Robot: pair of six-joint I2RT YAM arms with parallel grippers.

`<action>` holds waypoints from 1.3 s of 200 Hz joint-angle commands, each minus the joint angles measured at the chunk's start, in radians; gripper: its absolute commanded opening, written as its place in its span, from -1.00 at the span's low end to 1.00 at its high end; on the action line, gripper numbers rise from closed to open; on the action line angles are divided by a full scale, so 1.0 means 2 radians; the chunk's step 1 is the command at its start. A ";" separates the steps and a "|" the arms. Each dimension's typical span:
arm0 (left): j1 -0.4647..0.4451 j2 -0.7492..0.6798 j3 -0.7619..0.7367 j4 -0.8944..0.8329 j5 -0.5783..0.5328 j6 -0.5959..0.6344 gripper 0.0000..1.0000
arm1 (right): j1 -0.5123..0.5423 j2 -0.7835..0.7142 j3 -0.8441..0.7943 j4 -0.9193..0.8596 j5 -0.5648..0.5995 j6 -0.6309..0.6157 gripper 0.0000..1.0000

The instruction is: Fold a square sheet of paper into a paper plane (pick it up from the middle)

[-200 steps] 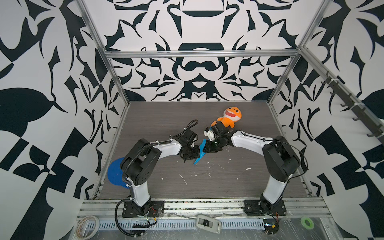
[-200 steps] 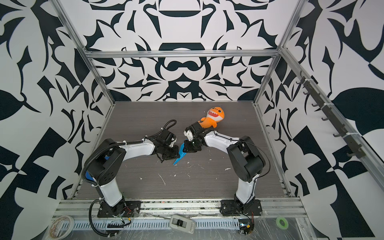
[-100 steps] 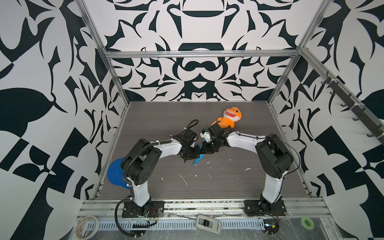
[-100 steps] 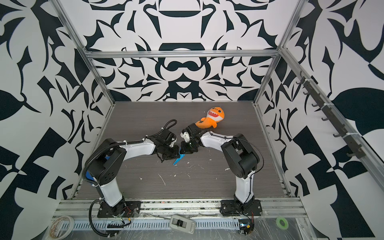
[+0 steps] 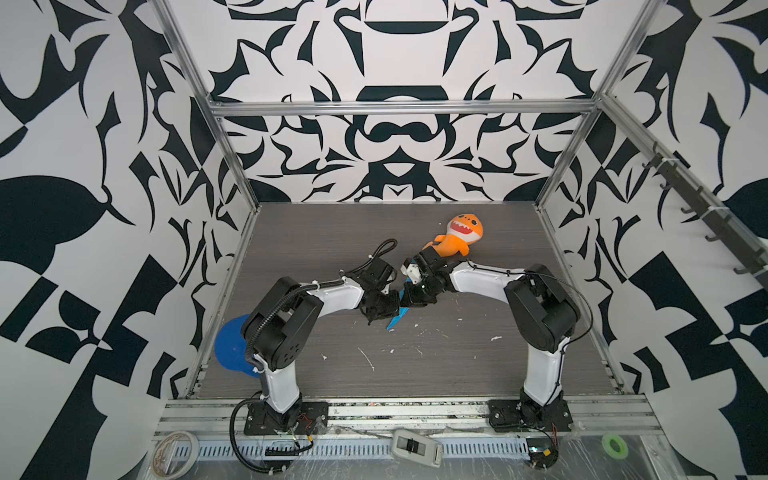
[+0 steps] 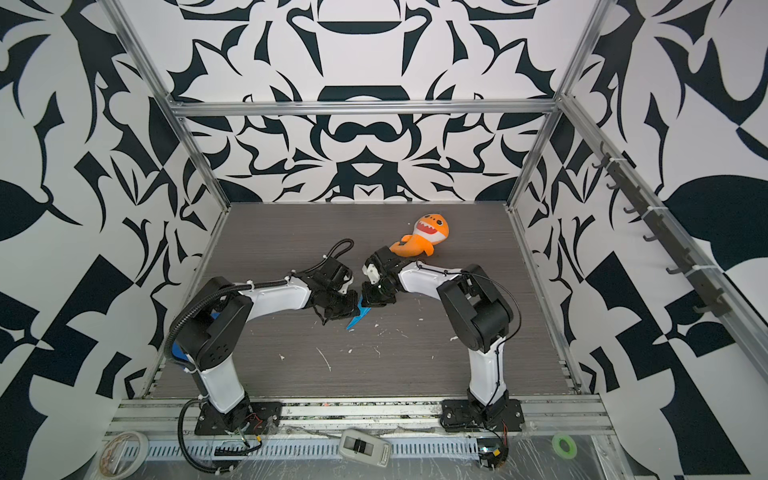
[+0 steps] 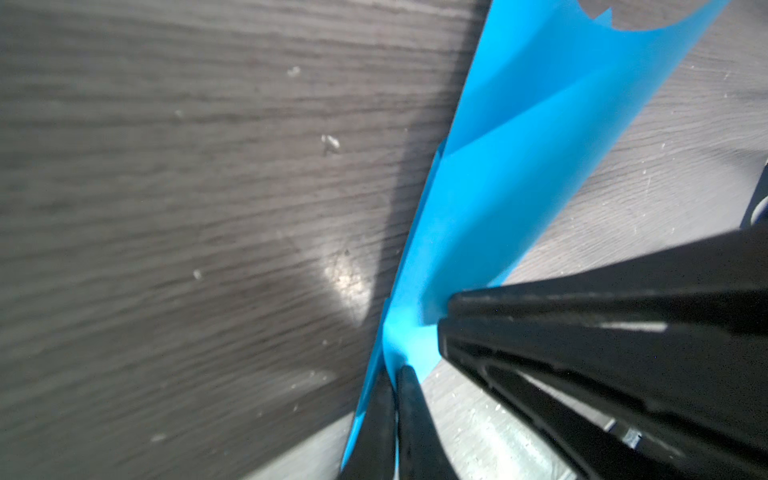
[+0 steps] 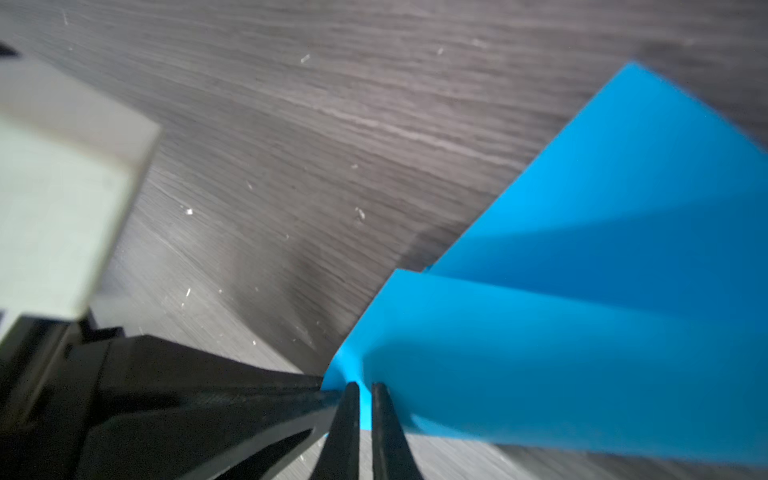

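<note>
Both arms meet mid-table [image 5: 436, 365], grippers nose to nose. The left gripper [image 5: 388, 307] comes in from 9 o'clock, the right gripper [image 5: 411, 298] from 3 o'clock, and between them sits the paper plane [image 5: 397, 319] – bright blue, narrow, its tip slanting down toward 7 o'clock in both top views [image 6: 358, 319].

In the left wrist view the left gripper [image 7: 395, 372] has its fingers pressed together on the blue edge, pinching a fold. The right gripper's tip [image 7: 451, 318] touches the same paper just beside it.

In the right wrist view the right gripper [image 8: 361, 388] has a finger on each side of the sheet with a thin strip of blue between them – nipped on the paper plane [image 8: 582, 332], whose flaps fan out over the wood.

The orange shark plush [image 5: 459, 239] lies at 1 o'clock from the grippers, close behind the right wrist. The dark blue disc [image 5: 228, 349] rests at 8 o'clock, partly behind the left arm.
</note>
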 commanded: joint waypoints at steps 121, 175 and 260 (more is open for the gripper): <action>-0.004 0.034 -0.018 -0.049 -0.039 0.005 -0.84 | -0.010 -0.002 0.005 -0.030 0.045 0.010 -0.79; -0.004 0.034 -0.018 -0.048 -0.039 0.006 -0.84 | -0.016 -0.002 -0.001 -0.034 0.058 0.019 -0.79; -0.004 0.035 -0.018 -0.049 -0.038 0.008 -0.84 | -0.017 -0.018 0.020 -0.042 0.042 0.010 -0.79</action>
